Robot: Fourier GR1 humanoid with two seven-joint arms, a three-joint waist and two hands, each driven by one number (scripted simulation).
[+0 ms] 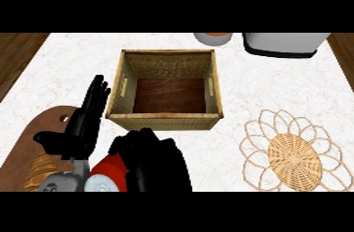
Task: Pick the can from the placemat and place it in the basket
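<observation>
I read 2 hands in the head view. The right hand (155, 158) sits low in the frame, just short of the near wall of the basket (167, 121). Its black fingers are curled around the can (108, 172), which I see as a red body with a pale end face pointing toward the lower edge. The can lies tilted on its side within that grasp, projecting from the hand's left side, and part of it is hidden by the fingers. It is not on the placemat (294, 151) and not inside the basket.

The left hand (86, 119) is immediately left of the right hand. Its fingers are straight and point away from me toward the basket's left wall, with the thumb extended to the left. It holds nothing.

Under and beside the left hand I see a brown wooden cutting board (52, 116) with a hole near its far end. A croissant lies on it, close to the lower left edge.

Beyond both hands, the basket is a square woven box with a dark wooden floor; nothing is in it. To the right of the right hand, well apart, lies the placemat, a round woven disc with a looped petal border, with nothing on it.

Farthest out, behind the basket, 2 items are cut by the upper edge: a white appliance (283, 43) with a black base, and a round pale container (213, 38) beside it. Everything rests on the white marble counter (276, 90).
</observation>
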